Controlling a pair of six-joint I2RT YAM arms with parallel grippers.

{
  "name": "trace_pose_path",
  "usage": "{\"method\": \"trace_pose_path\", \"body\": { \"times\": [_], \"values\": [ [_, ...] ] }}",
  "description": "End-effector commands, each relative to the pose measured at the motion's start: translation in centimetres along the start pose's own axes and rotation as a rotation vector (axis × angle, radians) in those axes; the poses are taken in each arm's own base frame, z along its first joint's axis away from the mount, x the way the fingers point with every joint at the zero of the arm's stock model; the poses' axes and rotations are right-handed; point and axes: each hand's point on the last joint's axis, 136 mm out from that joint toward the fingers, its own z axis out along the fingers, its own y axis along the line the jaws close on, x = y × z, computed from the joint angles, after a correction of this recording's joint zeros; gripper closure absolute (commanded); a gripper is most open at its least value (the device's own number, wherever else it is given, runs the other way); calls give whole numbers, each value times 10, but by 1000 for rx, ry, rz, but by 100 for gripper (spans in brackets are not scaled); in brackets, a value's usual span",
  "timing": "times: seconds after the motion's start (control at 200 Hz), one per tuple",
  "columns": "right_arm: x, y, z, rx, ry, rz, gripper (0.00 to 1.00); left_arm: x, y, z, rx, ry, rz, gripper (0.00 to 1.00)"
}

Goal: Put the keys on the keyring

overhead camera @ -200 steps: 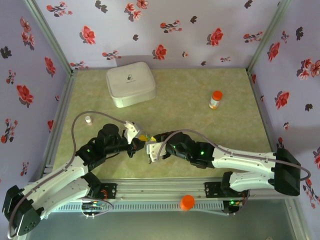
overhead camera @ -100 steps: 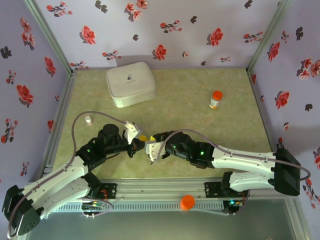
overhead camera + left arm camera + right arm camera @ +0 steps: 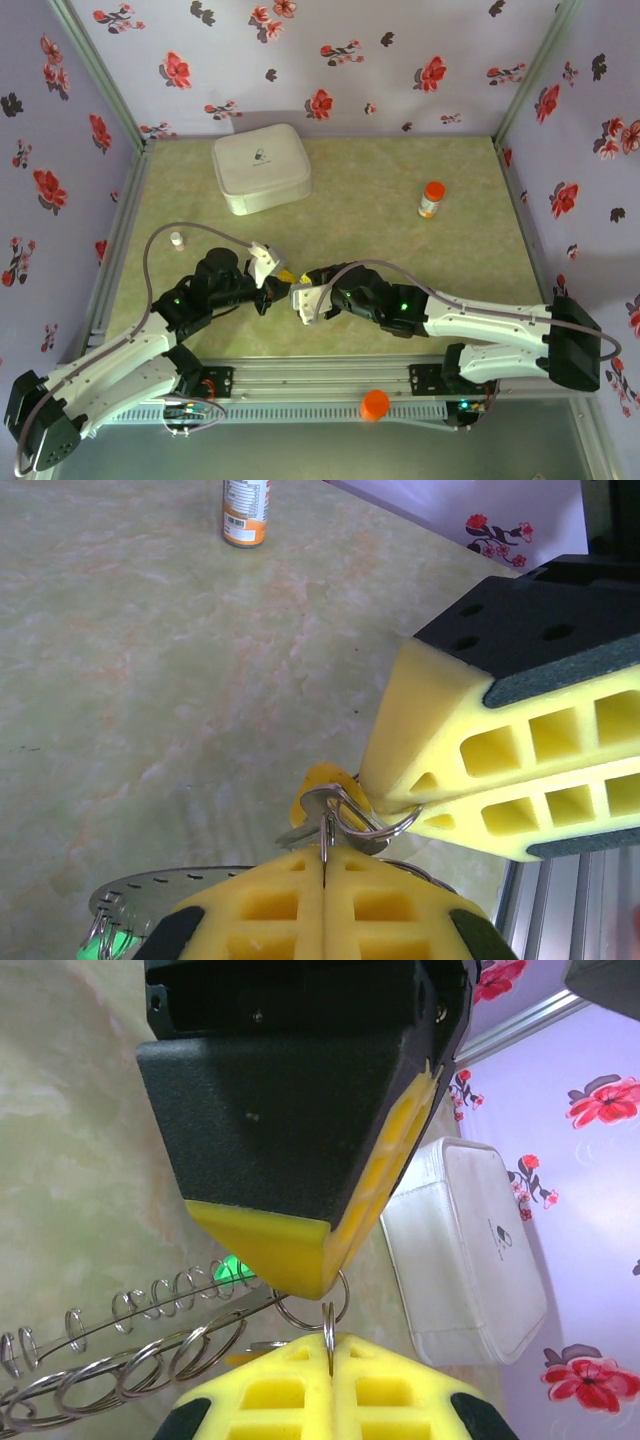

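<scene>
Jaws clamped on both: left gripper [image 3: 323, 865] and right gripper [image 3: 329, 1345] each pinch a separate small ring [image 3: 305, 1329] mid-frame, yellow key [image 3: 320, 785] touching one. Keyring [image 3: 150, 892] lower left, green key [image 3: 232, 1268] beside. Barely moved in last second; threading likely stalled mid-step.

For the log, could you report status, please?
Left gripper, right gripper each shut on a separate ring. Yellow key alongside; keyring adjacent. Orange-capped bottle, white box distant.

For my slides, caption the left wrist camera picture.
The left gripper and right gripper each pinch their own small wire ring by the yellow key.
</scene>
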Motion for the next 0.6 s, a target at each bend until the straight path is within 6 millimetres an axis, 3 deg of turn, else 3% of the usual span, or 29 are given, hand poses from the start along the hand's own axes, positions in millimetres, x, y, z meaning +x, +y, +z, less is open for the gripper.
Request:
{"method": "trace_pose_path", "body": {
  "times": [0.0, 0.595],
  "values": [
    [-1, 2, -1, 3, -4, -13, 100, -24, -6, -5, 10, -56, 30, 100],
    [0, -2, 2, 28, 5, -4, 100, -25, -8, -5, 19, -62, 36, 100]
  ]
}}
